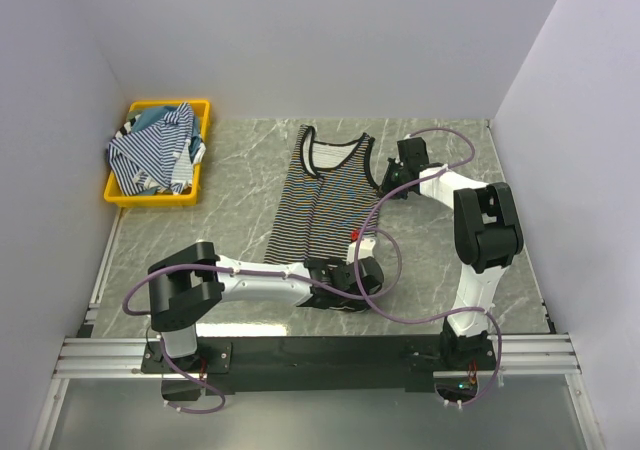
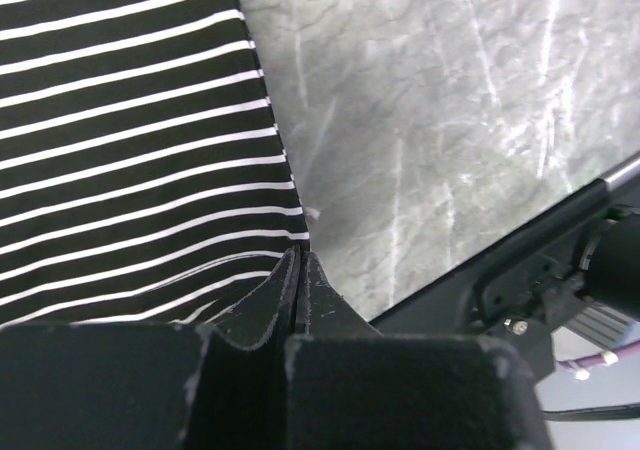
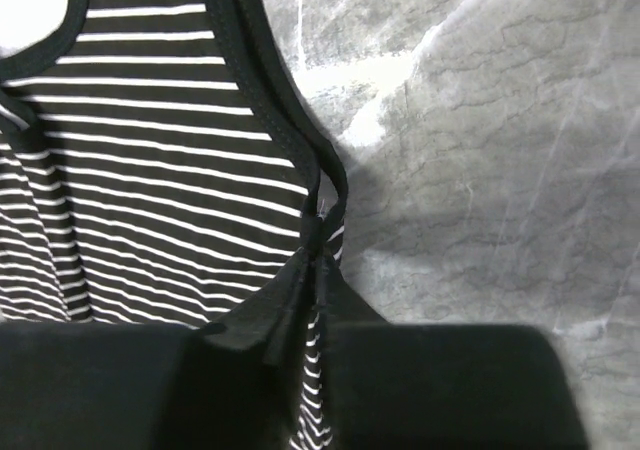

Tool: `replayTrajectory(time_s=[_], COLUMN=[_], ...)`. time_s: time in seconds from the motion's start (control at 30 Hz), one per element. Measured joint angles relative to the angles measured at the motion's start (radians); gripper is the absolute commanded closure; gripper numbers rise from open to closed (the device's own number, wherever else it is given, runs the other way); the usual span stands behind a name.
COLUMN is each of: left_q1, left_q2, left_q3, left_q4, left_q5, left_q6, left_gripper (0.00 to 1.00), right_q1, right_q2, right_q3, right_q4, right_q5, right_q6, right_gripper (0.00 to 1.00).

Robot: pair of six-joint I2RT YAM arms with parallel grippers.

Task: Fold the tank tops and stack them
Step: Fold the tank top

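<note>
A black tank top with thin white stripes [image 1: 325, 195] lies spread flat on the table's middle, neck towards the far side. My right gripper [image 1: 388, 178] is shut on its right side edge, at the bottom of the armhole; in the right wrist view [image 3: 318, 242] the underarm edge is pinched between the fingertips. My left gripper [image 1: 352, 270] is at the top's lower right hem corner; in the left wrist view [image 2: 300, 258] the jaws are closed on the fabric edge [image 2: 130, 150]. Blue-and-white striped tops [image 1: 150, 158] are heaped in the bin, with a bit of teal fabric [image 1: 150, 118] behind.
The yellow plastic bin [image 1: 200, 145] stands at the far left of the grey marbled table [image 1: 440, 240]. White walls close in the left, far and right sides. Purple cables loop over both arms near the top's right side.
</note>
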Motion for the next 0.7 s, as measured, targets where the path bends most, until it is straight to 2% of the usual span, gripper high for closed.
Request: replayTrajectory(time_s=[0.07,0.4,0.5,0.7], left_q1=[0.000,0.006,0.007,0.008], left_q2=[0.000,0.000,0.000,0.000], left_q3=[0.000,0.000,0.000,-0.011], left_q4=[0.010,0.037,0.037,0.057], left_q5=[0.007,0.035,0.039,0.052], left_q6=[-0.003,-0.006,-0.006,-0.008], left_gripper=[0.99,1.00,0.99,0.99], right_q1=[0.000,0.000,0.000,0.000], right_q2=[0.000,0.000,0.000,0.000], right_q3=[0.000,0.001,0.003,0.005], right_q4=[-0.001,-0.005,-0.008,-0.010], right_q5=[0.008,0.051,0.055,0.076], right_q6=[-0.004,-0.007,-0.007,-0.013], right_gripper=[0.75,0.75,0.77,0.95])
